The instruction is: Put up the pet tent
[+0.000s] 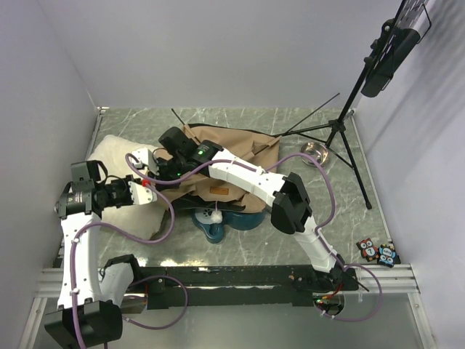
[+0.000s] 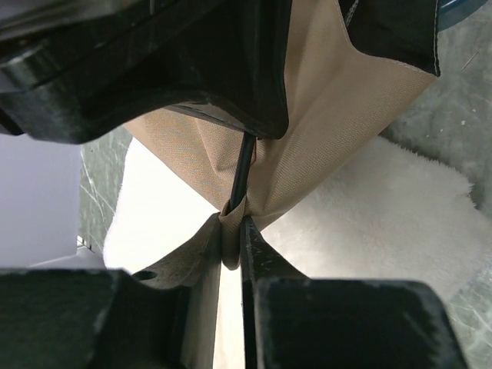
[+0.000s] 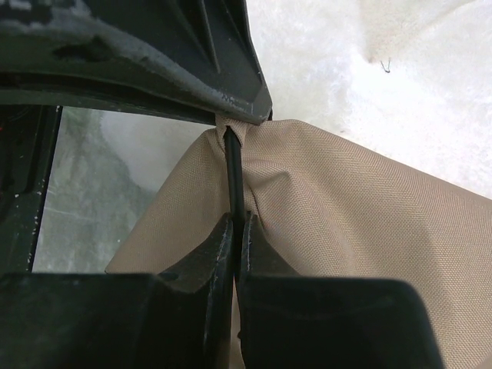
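On my feed the table (image 1: pixel 290 247) filled the floor of the white-walled cell. The tent (image 1: pixel 240 149) lay in the middle of it, a crumpled tan heap not yet raised, with one side reaching towards the left arm. Its left edge overlapped the pillow (image 1: pixel 116 156), which lay on the left part of the table. A tripod (image 1: pixel 341 131) stood at the far right, one leg reaching almost to the tent.

Both arms met over the tent's left side. In the left wrist view I saw the left gripper (image 2: pixel 231 265) grasping the tent by a bunched fabric corner, its fingers drawn in narrowly with tan cloth between them. In the right wrist view the right gripper (image 3: pixel 234 238) was clenched on the pole (image 3: pixel 231 169), just below the point where the pole entered that same corner. The two grippers sat just beside each other, and each showed in the other's camera. The pillow lay behind them.

A bowl (image 1: pixel 314 150) sat near the tripod's feet. I could see the label (image 1: pixel 220 191) on the tent's near side, and the pompom (image 1: pixel 216 214) just below it. Two owl toys (image 1: pixel 376 251) sat at the near right edge
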Robot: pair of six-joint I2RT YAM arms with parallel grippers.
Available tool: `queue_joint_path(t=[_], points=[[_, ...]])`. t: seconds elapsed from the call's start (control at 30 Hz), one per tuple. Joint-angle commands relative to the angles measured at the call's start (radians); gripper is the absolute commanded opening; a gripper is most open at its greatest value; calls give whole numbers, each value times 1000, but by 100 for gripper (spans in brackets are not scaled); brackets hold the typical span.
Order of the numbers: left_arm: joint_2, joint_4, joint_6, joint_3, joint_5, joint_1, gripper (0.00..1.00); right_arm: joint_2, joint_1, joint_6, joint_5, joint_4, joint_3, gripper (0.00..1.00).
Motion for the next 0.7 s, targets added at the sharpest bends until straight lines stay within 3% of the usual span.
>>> queue_joint_path(t=[0.0,0.17,0.2,0.23,0.33,0.5,0.67], points=[[6,39,0,-23,41,-43,17,19,17,66,-60,58,40,0],[-25,70,-18,-61,8,-82,19,17,15,75,-60,67,38,0],[-27,74,-29,-64,1,-86,15,15,14,78,-62,70,34,0],[-25,73,-38,-63,-5,-89,3,12,11,84,-62,73,28,0],[-13,71,-98,-34,-35,-87,1,3,-11,89,-62,68,0,0],[-19,79,-115,-37,-88,-84,1,-37,-74,35,-33,74,-138,22],[-5,82,-121,-25,-88,-76,1,-69,-140,-16,-24,79,-267,25]])
